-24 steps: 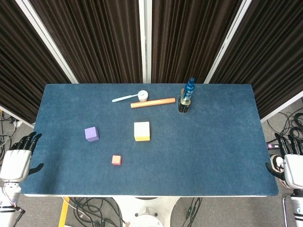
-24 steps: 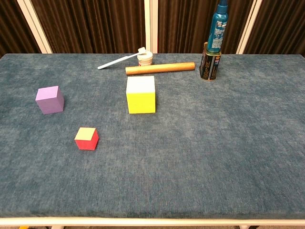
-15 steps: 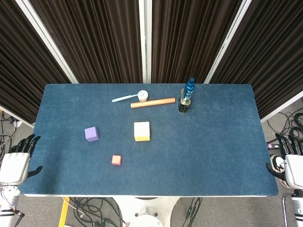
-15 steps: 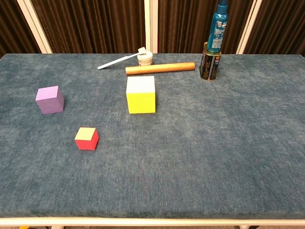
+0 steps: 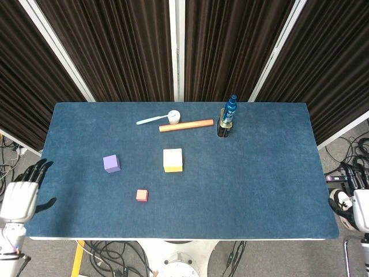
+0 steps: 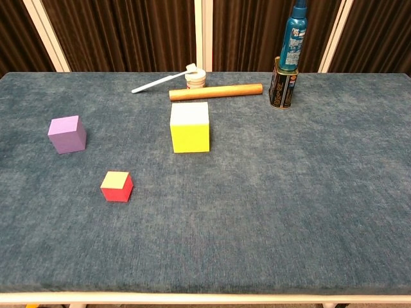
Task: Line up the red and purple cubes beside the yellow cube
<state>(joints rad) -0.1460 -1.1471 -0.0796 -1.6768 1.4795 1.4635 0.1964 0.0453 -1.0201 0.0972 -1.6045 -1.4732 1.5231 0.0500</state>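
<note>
- Leftmost, the left robot hand hangs off the left edge of the table, seen only in the head view; its dark fingers are spread apart, it holds nothing and touches nothing on the table.
- One purple cube sits on the left part of the blue cloth, well apart from the left robot hand.
- One red cube, the smallest of the three, lies nearer the front edge, to the right of the purple cube and not touching it; its top face looks paler, orange-yellow in the chest view.
- One white spoon lies near the far edge, its end resting at one small white jar.
- One yellow cube, the largest, stands near the middle of the table, behind and to the right of the red cube, with clear cloth between it and both other cubes; the three cubes are not in a line.
- One wooden rod lies flat just in front of the jar, behind the yellow cube.
- One dark can stands upright at the rod's right end, with one blue bottle standing upright in or on it.
- Rightmost, the right robot hand is off the right edge of the table and partly cut by the frame; it holds nothing that I can see, but I cannot tell how far its fingers are apart.
</note>
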